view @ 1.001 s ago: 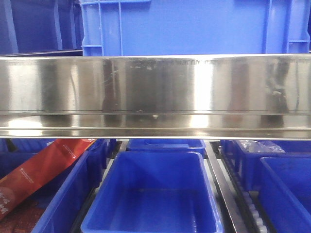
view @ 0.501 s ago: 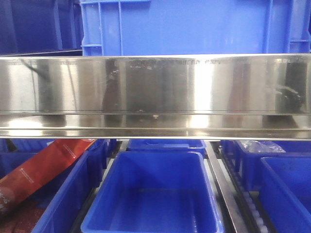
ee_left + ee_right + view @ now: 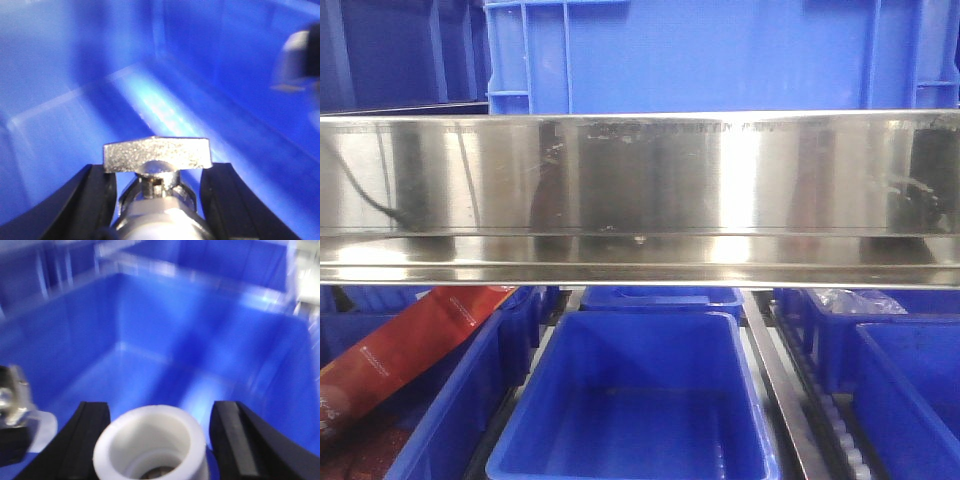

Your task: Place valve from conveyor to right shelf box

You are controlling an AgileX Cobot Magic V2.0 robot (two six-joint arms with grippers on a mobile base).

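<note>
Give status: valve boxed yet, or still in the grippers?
Pick-up looks done: the left gripper holds a valve and the right gripper a white valve body, both over the blue box. Still to do: release, then withdraw.

No print here comes clear enough to read. The red packet (image 3: pixel 415 340) lying in the lower-left blue bin (image 3: pixel 450 430) carries small pale lettering along its length, but it is too small and soft to make out. The steel shelf rail (image 3: pixel 640 190) shows only reflections and scuffs along its top edge, no legible marking.
</note>
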